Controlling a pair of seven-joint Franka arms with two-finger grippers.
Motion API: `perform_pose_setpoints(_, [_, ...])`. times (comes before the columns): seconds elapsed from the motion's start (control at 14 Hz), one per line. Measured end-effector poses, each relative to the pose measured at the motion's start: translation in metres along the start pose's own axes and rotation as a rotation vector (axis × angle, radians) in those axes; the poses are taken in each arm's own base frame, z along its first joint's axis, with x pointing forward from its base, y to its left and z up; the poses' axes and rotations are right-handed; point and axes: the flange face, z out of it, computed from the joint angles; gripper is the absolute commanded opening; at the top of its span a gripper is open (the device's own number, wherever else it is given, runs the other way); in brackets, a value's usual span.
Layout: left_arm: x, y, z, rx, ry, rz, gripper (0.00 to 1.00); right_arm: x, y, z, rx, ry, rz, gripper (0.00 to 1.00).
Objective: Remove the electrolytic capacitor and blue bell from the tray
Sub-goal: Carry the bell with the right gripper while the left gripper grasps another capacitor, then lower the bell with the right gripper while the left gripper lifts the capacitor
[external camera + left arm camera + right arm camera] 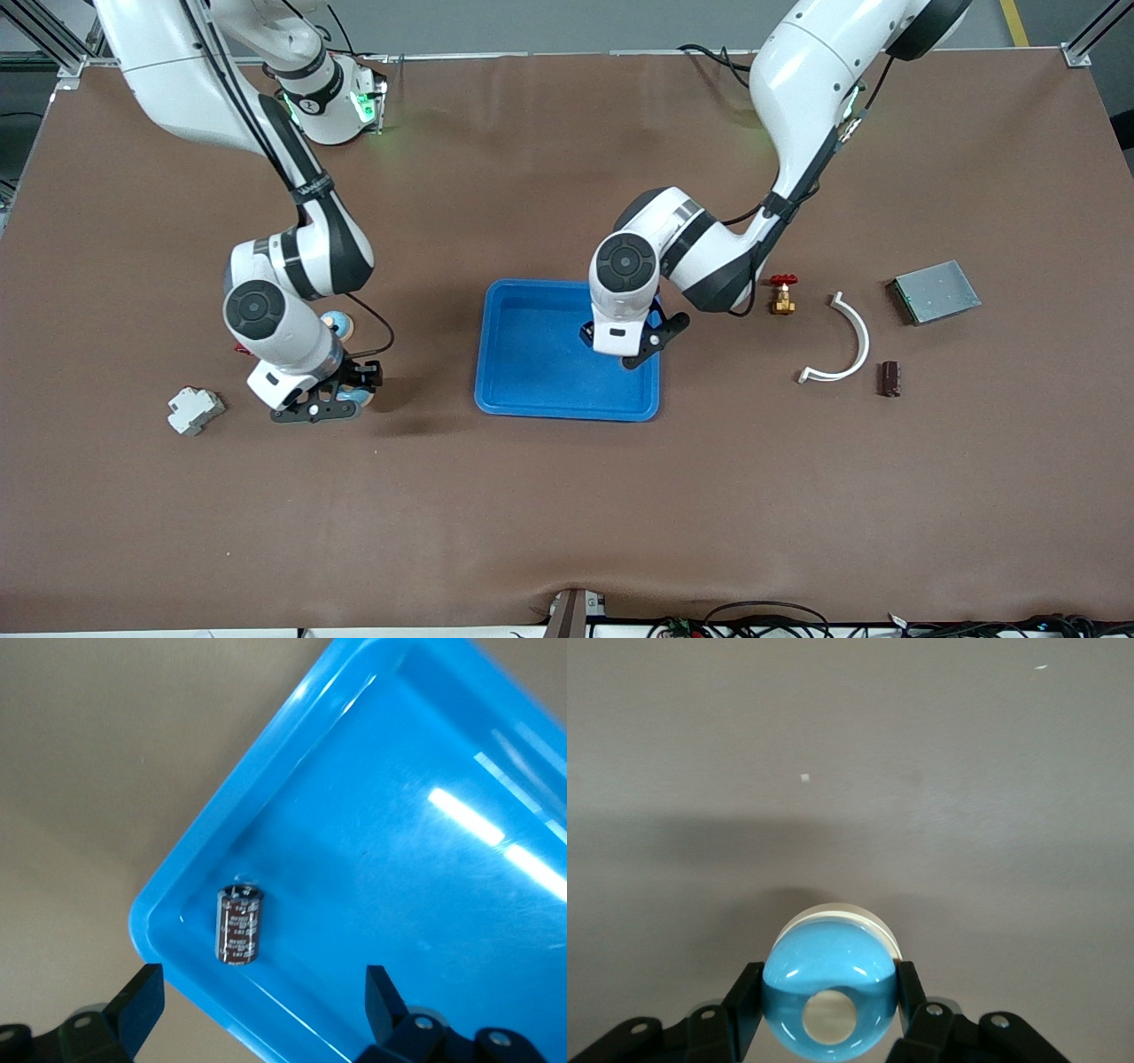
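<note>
One glossy round blue bell [829, 997]

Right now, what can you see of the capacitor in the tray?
The capacitor is a small dark brown cylinder with pale printed lettering along its sleeve and a lighter end cap. It lies on its side on the floor of the blue tray, close to one corner wall. Nothing grips it: the left gripper is over it, fingers open and apart from it.
</note>
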Motion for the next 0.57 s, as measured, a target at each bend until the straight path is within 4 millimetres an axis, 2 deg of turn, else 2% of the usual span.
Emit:
perform_pose_setpoints(0.29, [-0.002,-0.006,0.021,0.015,-0.004,0.002,1.0,-0.012,0.051,0.021,0.001,0.023,-0.05,0.0])
perform_pose_setpoints(0.57, [0.002,-0.009,0.031,0.007,-0.005,-0.004,1.0,-0.018,0.074,0.03,0.001,0.039,-0.079,0.0])
